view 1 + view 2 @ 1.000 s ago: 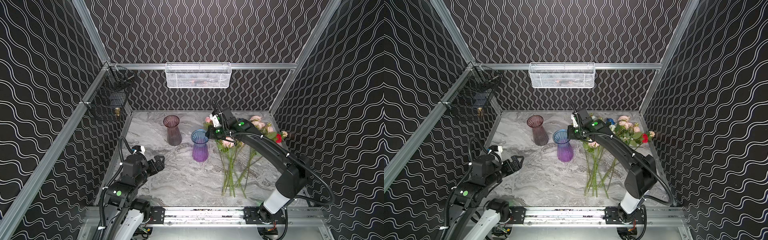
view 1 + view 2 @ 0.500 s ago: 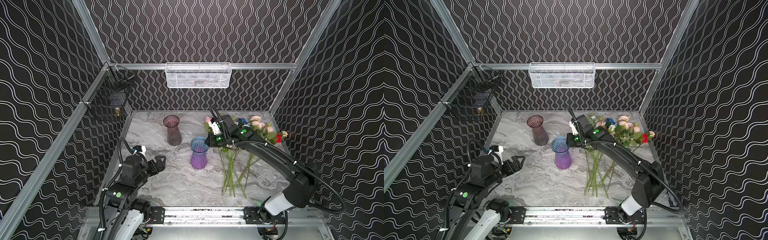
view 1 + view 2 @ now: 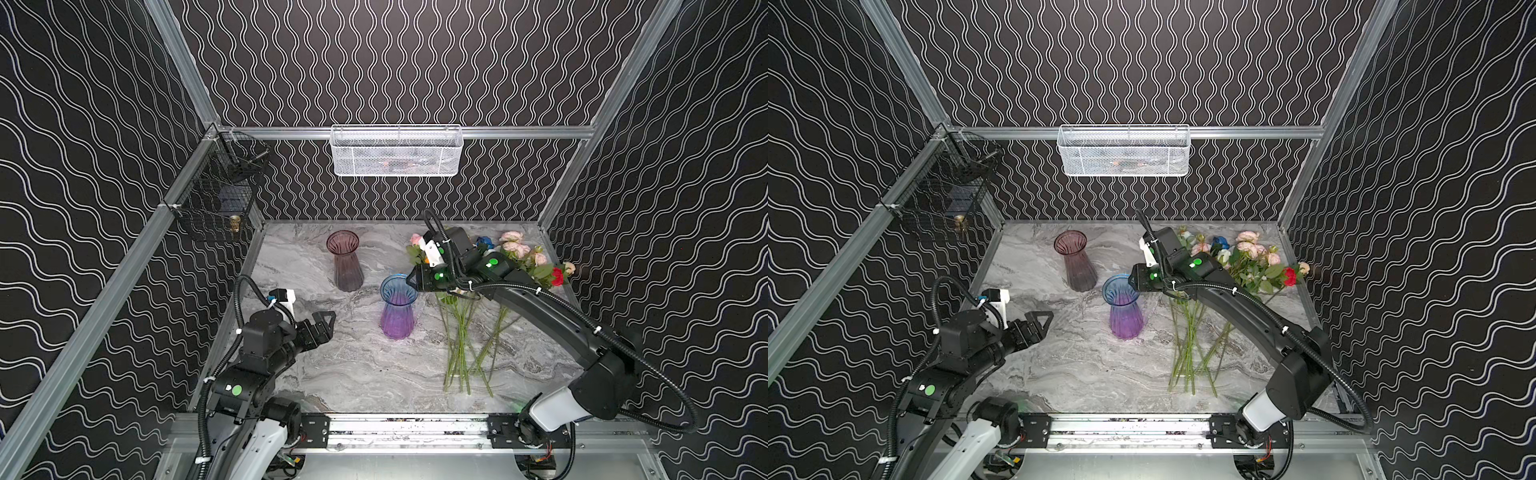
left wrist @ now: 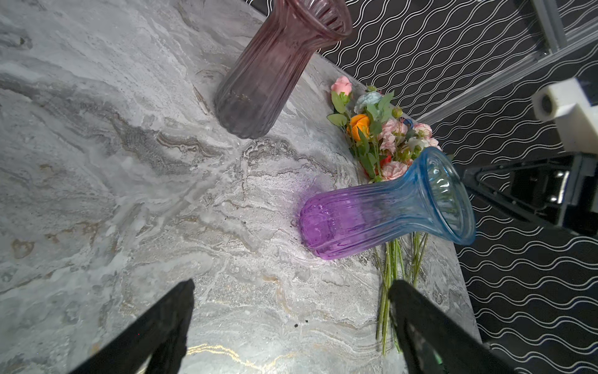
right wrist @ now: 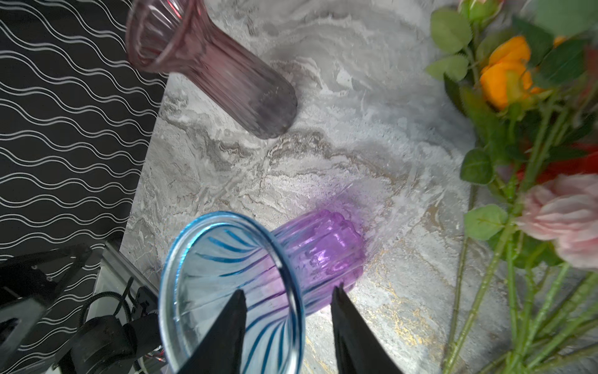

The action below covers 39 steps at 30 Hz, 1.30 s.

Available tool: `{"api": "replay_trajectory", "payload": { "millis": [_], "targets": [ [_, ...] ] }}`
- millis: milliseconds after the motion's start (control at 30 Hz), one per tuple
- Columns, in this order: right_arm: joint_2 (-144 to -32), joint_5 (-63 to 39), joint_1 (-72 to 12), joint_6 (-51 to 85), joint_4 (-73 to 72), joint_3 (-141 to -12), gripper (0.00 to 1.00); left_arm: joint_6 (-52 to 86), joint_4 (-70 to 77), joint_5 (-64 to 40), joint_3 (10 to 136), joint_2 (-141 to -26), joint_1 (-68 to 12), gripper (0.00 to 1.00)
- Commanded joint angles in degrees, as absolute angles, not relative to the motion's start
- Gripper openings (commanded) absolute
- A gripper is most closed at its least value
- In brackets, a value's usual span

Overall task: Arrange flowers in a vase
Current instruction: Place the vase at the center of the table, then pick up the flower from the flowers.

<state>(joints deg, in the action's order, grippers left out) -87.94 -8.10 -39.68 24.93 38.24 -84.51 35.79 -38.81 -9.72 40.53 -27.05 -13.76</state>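
While the right gripper (image 5: 288, 291) straddles the blue-purple vase (image 5: 323, 246) rim, jaws apart, we log one hazard: a snagging finger toppling it.

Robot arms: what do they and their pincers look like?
The left arm and right arm are black, with white base segments, round green markers and ribbed black cables. The left pincer and right pincer each have two tapered black fingers, beside a white wrist block.

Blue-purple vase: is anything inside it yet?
No stems show inside the blue-purple vase, only ribbed glass. One finger of the right gripper covers part of its mouth. The flowers lie beside it.
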Motion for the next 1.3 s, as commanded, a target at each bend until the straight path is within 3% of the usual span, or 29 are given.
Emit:
{"api": "replay_trajectory", "payload": {
  "millis": [0,200,433,533,800,1000,1267],
  "targets": [
    [-85.4,-5.3,-39.74,23.13,37.81,-86.27,0.47,33.23,-36.55,-9.65,41.29,-25.89,-13.62,0.99],
    [-77.84,2.88,-39.64,21.02,33.29,-83.43,0.49,34.13,-26.6,-12.17,42.88,-24.76,-13.62,0.99],
    [-62.72,14.51,-39.05,19.7,17.7,-60.91,0.43,33.75,-18.54,-14.24,52.8,-36.57,-13.62,0.96],
    [-59.46,13.51,-38.36,20.0,13.84,-54.87,0.41,34.09,-15.55,-14.75,56.95,-42.14,-13.62,0.95],
    [-63.5,8.66,-34.18,19.79,15.98,-53.82,0.35,35.46,-12.51,-13.42,67.45,-53.46,-13.58,0.93],
    [-65.39,-0.72,-26.18,20.92,13.98,-49.69,0.31,36.57,-4.1,-13.01,59.01,-52.39,-13.56,0.94],
    [-69.4,-1.64,-25.4,21.0,15.6,-49.22,0.32,34.3,-3.76,-11.53,54.33,-50.49,-13.62,0.95]
  ]
}}
